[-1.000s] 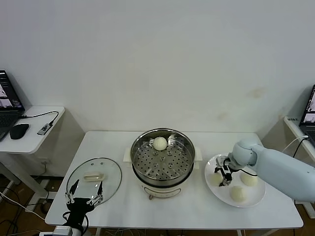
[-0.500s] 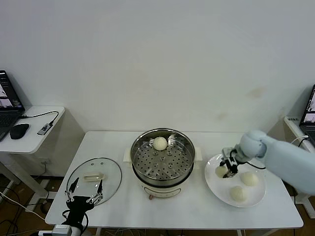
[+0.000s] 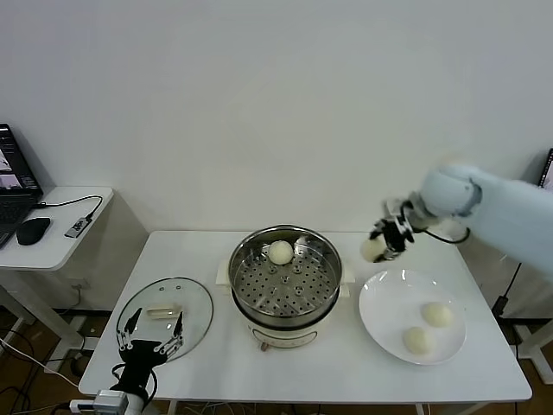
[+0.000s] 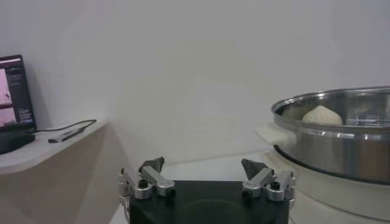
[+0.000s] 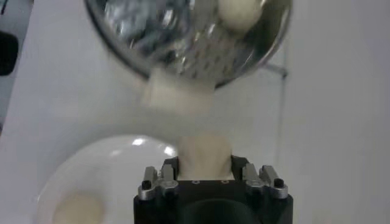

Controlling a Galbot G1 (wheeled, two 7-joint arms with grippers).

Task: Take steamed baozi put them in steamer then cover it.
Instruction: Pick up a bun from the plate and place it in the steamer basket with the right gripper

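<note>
Since my left gripper sits closest to me, I start there: it is parked in the air at the table's near left corner, jaws spread wide and empty, just at the near edge of the cover, which lies flat on the table well left of the steamer.

On the near right, the white plate carries two steamed baozi, one beside the other, both waiting.

At the middle of the table the steamer stands uncovered, and one bun already rests on the perforated tray toward the far rim.

Farthest out, my right gripper is up in the air between plate and steamer, above the plate's far edge, its jaws held partly open around a fourth bun. In the right wrist view that bun fills the space between the jaws, with the pot ahead of it.

My worries from here, as I judge them: the bun is soft and smooth, so a hard squeeze could dent it, and a fast swing could let it slide out over bare table. Coming in too low, I could knock it against the steel rim. Dropping it on the far side could crowd or roll the bun already seated.
</note>
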